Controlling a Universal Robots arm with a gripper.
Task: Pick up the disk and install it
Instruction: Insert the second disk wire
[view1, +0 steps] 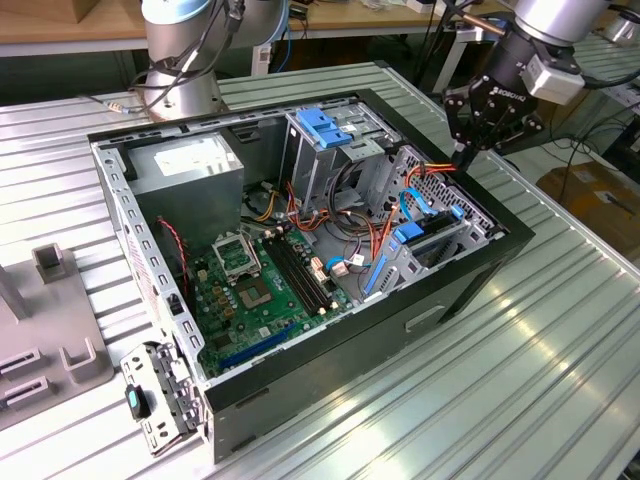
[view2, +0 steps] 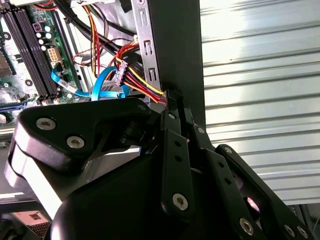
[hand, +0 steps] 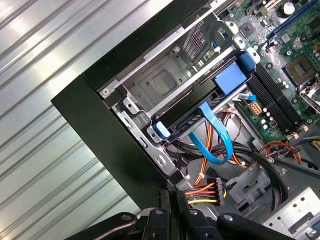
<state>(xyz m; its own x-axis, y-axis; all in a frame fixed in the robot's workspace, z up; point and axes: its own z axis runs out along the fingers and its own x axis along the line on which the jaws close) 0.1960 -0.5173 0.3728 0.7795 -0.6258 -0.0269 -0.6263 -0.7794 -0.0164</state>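
Note:
The disk (hand: 192, 120) sits in the metal drive cage (hand: 160, 82) at the corner of the open computer case (view1: 330, 360). Its dark edge shows between two blue rail ends. A blue flat cable (hand: 220, 142) loops just beside it. My gripper (view1: 466, 152) hangs over the case's wall at the exterior view's right, above that cage (view1: 440, 235). In both wrist views its black fingers (view2: 170, 130) are pressed together at the end of a red, orange and yellow power cable (hand: 202, 191), which runs up to the fingertips (hand: 172, 200) from inside the case.
Inside the case lie the green motherboard (view1: 260, 285), a grey power-supply box (view1: 195, 165) and a second cage with a blue latch (view1: 325, 125). Loose wires crowd the space near the cages. Grey fixtures (view1: 50, 340) stand on the ribbed metal table (view1: 540, 350).

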